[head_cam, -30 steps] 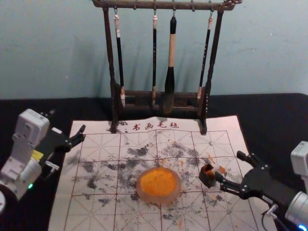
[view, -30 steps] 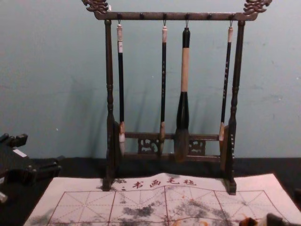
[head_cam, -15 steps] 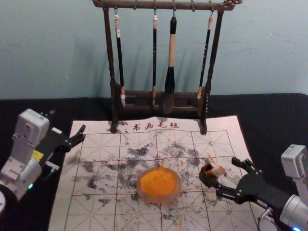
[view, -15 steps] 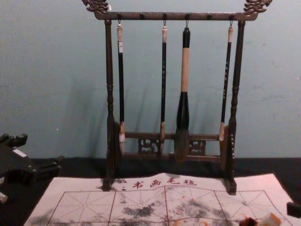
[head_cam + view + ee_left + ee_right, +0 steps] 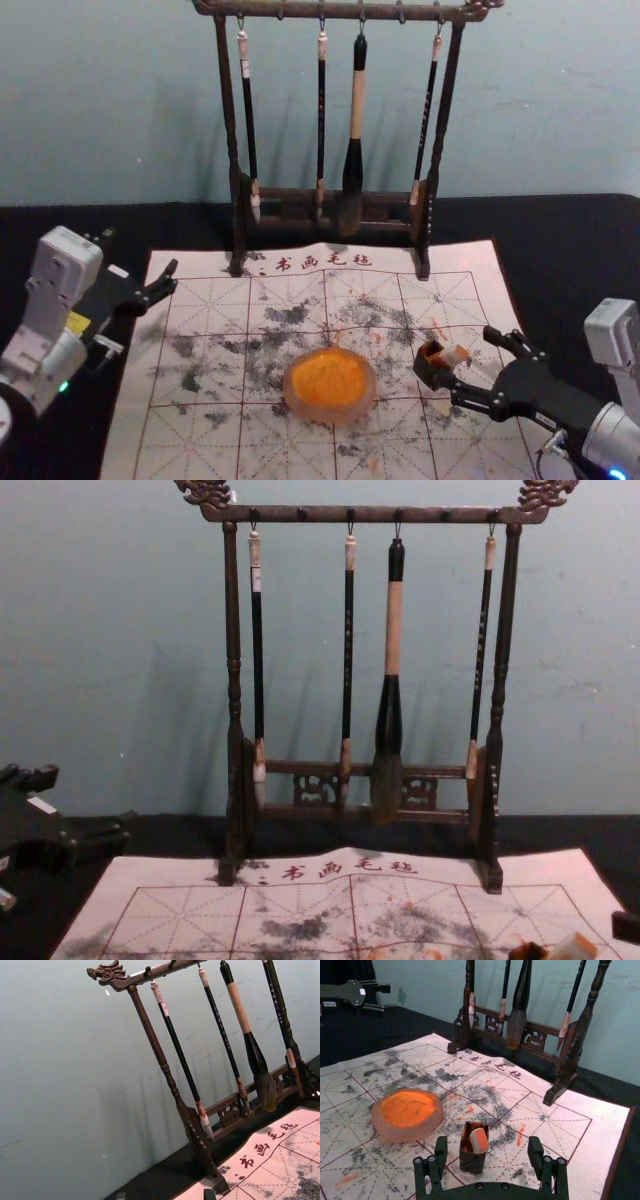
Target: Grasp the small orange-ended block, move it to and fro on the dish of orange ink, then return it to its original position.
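My right gripper [image 5: 470, 363] is at the mat's right side, its open fingers to either side of the small block [image 5: 454, 356]. The pale, orange-ended block leans in a dark square holder [image 5: 430, 372]. In the right wrist view, the gripper [image 5: 488, 1146] has a gap between each fingertip and the block [image 5: 479, 1140], whose orange end faces the camera from the holder [image 5: 472, 1161]. The round dish of orange ink [image 5: 329, 385] lies left of the holder. My left gripper [image 5: 140, 254] is parked, open, at the mat's far left corner; its fingertips [image 5: 165, 1195] edge the left wrist view.
A dark wooden rack [image 5: 428, 215] stands across the mat's back edge with several brushes hanging from it. The ink-stained white mat [image 5: 200, 440] lies on a black-covered table [image 5: 560, 240].
The right gripper has shifted, and its near finger has dropped away from in front of the block, which now shows more. The left arm, dish and holder look the same.
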You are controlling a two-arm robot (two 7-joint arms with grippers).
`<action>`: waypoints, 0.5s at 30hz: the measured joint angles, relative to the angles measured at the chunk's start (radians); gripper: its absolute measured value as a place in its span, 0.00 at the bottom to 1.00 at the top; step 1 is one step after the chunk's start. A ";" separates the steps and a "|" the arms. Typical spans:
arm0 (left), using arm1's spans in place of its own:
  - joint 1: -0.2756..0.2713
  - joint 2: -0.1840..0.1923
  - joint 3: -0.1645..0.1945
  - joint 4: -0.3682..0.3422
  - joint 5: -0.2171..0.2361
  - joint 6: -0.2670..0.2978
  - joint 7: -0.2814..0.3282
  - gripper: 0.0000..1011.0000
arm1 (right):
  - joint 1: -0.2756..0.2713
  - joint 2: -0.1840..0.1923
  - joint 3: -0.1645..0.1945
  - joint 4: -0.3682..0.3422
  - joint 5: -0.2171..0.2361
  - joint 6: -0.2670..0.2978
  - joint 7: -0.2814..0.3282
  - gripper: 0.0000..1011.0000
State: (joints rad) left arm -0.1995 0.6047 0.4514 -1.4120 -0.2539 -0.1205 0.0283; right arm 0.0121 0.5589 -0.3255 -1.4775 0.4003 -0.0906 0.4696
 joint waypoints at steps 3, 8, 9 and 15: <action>0.000 0.000 0.000 0.000 0.000 0.000 0.000 0.99 | -0.002 -0.004 0.005 0.000 -0.002 0.001 0.003 0.99; 0.000 0.000 0.000 0.000 0.000 0.000 0.000 0.99 | -0.004 -0.010 0.013 -0.001 -0.005 0.005 0.007 0.99; 0.000 0.000 0.000 0.000 0.000 0.000 0.000 0.99 | -0.004 -0.010 0.012 -0.002 -0.005 0.005 0.007 0.99; 0.000 0.000 0.000 0.000 0.000 0.000 0.000 0.99 | -0.004 -0.009 0.011 -0.002 -0.005 0.004 0.007 0.99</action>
State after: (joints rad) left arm -0.1995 0.6047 0.4514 -1.4120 -0.2539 -0.1205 0.0283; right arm 0.0080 0.5503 -0.3142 -1.4795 0.3957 -0.0863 0.4765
